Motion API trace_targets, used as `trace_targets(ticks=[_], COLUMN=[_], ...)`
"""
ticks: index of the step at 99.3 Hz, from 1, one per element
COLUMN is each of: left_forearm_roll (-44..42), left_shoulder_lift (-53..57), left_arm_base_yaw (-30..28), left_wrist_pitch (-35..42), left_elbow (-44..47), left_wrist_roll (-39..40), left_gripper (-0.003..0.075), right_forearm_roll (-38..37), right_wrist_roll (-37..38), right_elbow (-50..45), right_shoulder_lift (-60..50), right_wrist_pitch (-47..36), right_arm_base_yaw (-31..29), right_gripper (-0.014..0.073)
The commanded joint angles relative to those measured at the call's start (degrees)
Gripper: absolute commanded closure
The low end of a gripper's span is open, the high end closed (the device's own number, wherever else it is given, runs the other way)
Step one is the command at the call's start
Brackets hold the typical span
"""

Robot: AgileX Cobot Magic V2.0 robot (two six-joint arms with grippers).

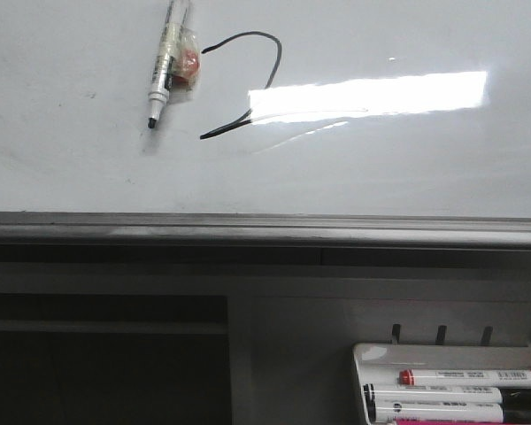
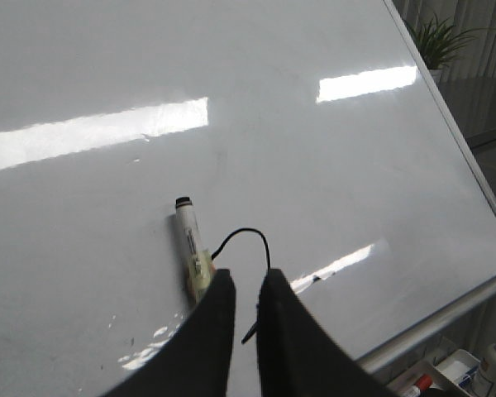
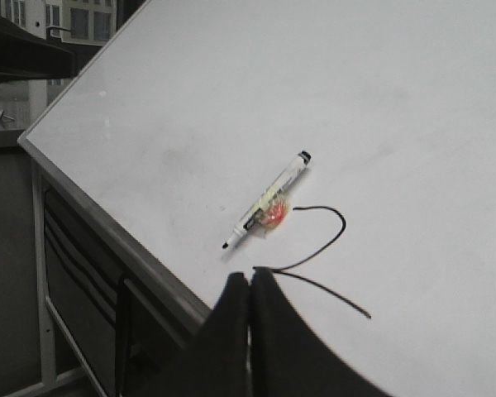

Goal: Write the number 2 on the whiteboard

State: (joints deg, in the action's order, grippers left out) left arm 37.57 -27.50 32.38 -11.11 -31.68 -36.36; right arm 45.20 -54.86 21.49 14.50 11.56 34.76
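Observation:
The whiteboard [image 1: 380,168] fills the upper front view. The number 2 [image 1: 280,55] is a thin black hook with a slanting tail, partly under the glare. An uncapped marker [image 1: 165,62] with a taped orange bit lies on the board just left of it. Neither gripper shows in the front view. In the left wrist view my left gripper [image 2: 246,277] hovers over the number 2 [image 2: 248,231], jaws a little apart and empty, with the marker [image 2: 190,240] beside one finger. In the right wrist view my right gripper [image 3: 250,275] is shut and empty, near the number 2 [image 3: 345,223] and the marker [image 3: 269,203].
The board's grey metal edge [image 1: 265,226] runs across the front view, with dark shelving below it. A small white pen tray [image 1: 363,354] at the bottom right holds several markers, one red-capped [image 1: 469,377]. A potted plant [image 2: 438,37] stands beyond the board's far corner.

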Motion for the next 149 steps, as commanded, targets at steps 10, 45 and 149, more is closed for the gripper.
trace_targets(ticks=[10, 45, 149], left_forearm_roll=[-0.38, -0.38, -28.79], left_shoulder_lift=[8.56, 10.24, 29.01], left_arm_base_yaw=[0.05, 0.05, -22.24], left_wrist_pitch=[3.38, 3.63, 8.56], left_elbow=[6.43, 10.18, 28.83], left_wrist_roll=[0.19, 0.19, 26.44], left_gripper=[0.0741, 0.0741, 0.0741], right_forearm_roll=[0.02, 0.02, 0.02], right_wrist_roll=[-0.18, -0.18, -0.18], right_elbow=[-3.66, -3.67, -3.67], right_shoulder_lift=[-4.87, -5.72, -5.72], right_wrist_pitch=[-4.33, -3.92, -3.92], right_arm_base_yaw=[-0.27, -0.27, -0.27], right_gripper=[0.0664, 0.0664, 0.0664])
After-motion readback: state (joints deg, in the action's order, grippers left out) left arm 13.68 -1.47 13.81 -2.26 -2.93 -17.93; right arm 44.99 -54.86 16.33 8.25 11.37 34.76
